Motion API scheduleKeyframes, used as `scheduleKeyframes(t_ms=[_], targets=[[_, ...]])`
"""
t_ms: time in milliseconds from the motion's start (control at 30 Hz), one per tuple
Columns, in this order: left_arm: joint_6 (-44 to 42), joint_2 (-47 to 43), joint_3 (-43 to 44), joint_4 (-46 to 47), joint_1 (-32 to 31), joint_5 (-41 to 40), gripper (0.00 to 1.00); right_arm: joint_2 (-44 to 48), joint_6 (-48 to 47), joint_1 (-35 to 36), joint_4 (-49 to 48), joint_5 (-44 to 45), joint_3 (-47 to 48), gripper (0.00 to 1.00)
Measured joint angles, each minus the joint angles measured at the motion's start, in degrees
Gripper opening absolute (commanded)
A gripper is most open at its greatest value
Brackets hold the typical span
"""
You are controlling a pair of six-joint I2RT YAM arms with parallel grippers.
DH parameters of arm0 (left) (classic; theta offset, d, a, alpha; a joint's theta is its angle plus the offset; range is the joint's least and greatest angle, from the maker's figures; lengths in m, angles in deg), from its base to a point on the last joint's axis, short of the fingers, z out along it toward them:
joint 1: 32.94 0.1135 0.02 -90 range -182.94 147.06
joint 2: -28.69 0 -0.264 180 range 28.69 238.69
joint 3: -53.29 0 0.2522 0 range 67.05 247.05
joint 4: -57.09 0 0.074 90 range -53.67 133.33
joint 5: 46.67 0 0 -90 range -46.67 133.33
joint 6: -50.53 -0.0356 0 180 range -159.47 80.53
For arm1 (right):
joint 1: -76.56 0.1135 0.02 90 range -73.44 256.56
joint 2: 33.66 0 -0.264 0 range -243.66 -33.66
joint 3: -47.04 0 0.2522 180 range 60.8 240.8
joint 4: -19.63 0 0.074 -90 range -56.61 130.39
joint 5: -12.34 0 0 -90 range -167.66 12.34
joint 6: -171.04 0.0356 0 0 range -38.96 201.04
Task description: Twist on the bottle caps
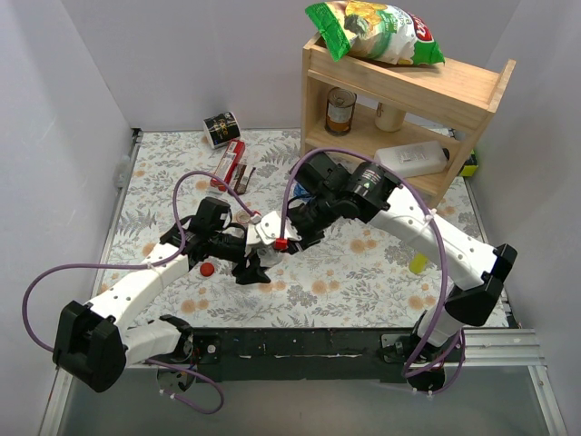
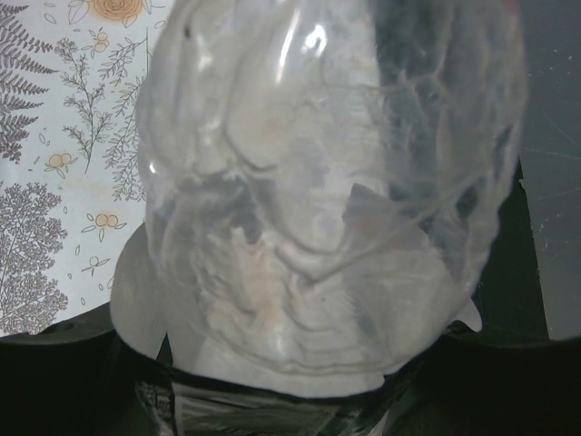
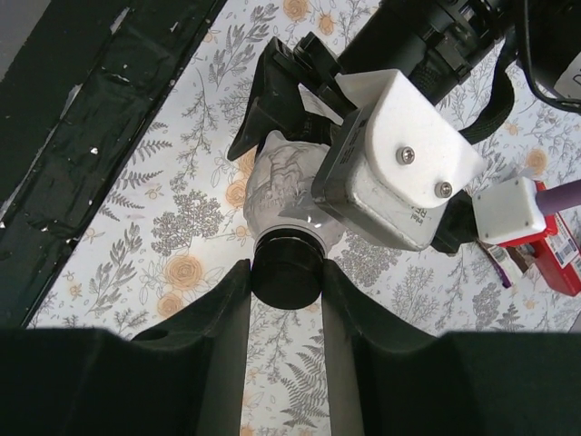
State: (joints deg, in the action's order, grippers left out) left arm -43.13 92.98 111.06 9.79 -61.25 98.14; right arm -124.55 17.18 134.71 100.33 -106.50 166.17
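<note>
My left gripper is shut on a clear plastic bottle, which fills the left wrist view. The bottle's neck points toward my right gripper. The right gripper is shut on a black cap, and the cap sits against the bottle's neck. In the top view the right gripper meets the left one at the middle of the mat. A red cap lies loose on the mat beside the left arm. The blue cap is not clearly in view.
A wooden shelf stands at the back right, with a chips bag on top, a can inside and a white jug lying on it. A yellow squeeze bottle, a red box and a black-labelled can lie around.
</note>
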Motion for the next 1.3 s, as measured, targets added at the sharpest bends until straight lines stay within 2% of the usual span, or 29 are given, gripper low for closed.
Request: scheduleKeyframes(t_ms=[200,300,367,400,533,600,633,667,700,733,767,833,867,1000,1100,1200,1300], targets=[[1.9,0.0,0.0,0.0,0.1,-2.5,0.0,-1.6,8.3,0.0,-1.4,2.8,0.8,0.14],[4.9,-0.4,-0.5,2.4,0.1,-5.9,0.0,-5.9,18.3,-1.6,0.0,4.1,6.2,0.12],[8.3,-1.8,-1.8,5.2,0.3,-9.3,0.0,-10.1,26.5,-3.8,1.3,2.1,11.5,0.12],[10.1,-2.9,-2.6,6.7,0.4,-11.4,0.0,-11.7,30.4,-5.2,1.3,0.7,12.6,0.08],[14.2,-5.8,-5.0,9.8,0.1,-17.8,0.0,-14.8,40.8,-9.4,1.9,-4.1,12.6,0.01],[15.0,-5.8,-5.1,10.3,-0.3,-20.0,0.0,-15.9,45.0,-10.9,1.6,-6.0,12.6,0.01],[15.1,-5.8,-5.1,10.3,-0.4,-20.6,0.0,-16.1,46.4,-11.2,1.5,-6.4,12.6,0.03],[15.1,-5.8,-5.2,10.6,-0.5,-21.2,0.0,-16.4,47.9,-11.6,1.3,-6.9,12.6,0.22],[15.1,-5.8,-5.2,10.8,-0.6,-21.5,0.0,-16.4,49.0,-11.9,1.1,-7.2,12.6,0.38],[15.1,-5.8,-5.2,11.0,-0.6,-21.9,0.0,-16.5,49.7,-12.2,1.0,-7.5,12.6,0.48],[15.1,-5.8,-5.2,11.3,-0.7,-22.1,0.0,-16.5,50.2,-12.5,0.8,-7.8,12.6,0.57],[15.0,-5.8,-5.2,11.8,-0.7,-22.3,0.0,-16.6,50.5,-13.2,1.0,-7.6,13.0,0.64],[14.9,-5.8,-5.2,12.2,-0.8,-22.3,0.0,-17.1,50.2,-13.5,1.3,-7.5,14.1,0.67],[13.4,-4.9,-4.6,11.8,-0.9,-21.3,0.0,-17.8,46.9,-15.0,1.7,-6.3,19.2,0.68],[11.0,-3.1,-3.8,9.4,-1.1,-18.6,0.0,-14.9,42.8,-16.4,0.9,-5.2,18.6,0.68],[7.0,-0.7,-2.0,5.1,-1.2,-13.6,0.0,-7.3,34.0,-16.9,-0.6,-5.3,10.5,0.67],[2.6,1.6,0.5,0.9,-1.2,-8.9,0.0,2.2,22.9,-13.2,-1.2,-4.1,-1.4,0.66]])
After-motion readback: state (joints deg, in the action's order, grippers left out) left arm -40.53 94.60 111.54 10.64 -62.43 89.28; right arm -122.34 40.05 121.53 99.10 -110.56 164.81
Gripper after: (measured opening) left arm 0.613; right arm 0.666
